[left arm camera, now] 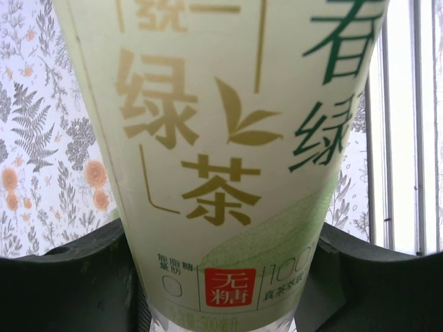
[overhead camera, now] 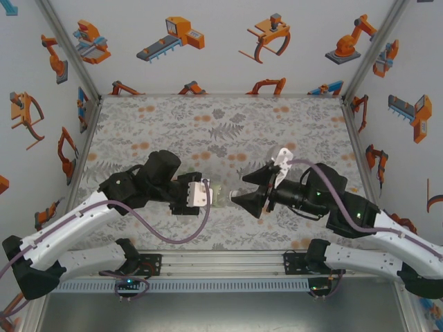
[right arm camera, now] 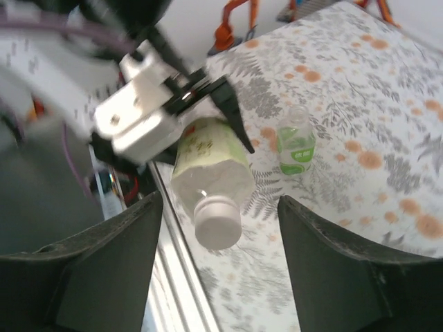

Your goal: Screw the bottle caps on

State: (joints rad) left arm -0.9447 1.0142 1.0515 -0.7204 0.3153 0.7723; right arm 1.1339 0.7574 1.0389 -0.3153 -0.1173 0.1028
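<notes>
Left gripper (overhead camera: 210,196) clamps the pale-labelled bottle (right arm camera: 208,162) tilted above the table (overhead camera: 228,117), white cap (right arm camera: 217,221) on its neck. We note the right gripper (right arm camera: 219,207) spread wide astride that cap, not touching.

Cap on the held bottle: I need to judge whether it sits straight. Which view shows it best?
Right wrist view: the cap faces the camera, large, on the bottle, between the fingers of the open right gripper. The top view gives it as a tiny pale spot; the left wrist view gives the bottle's label close up.
</notes>
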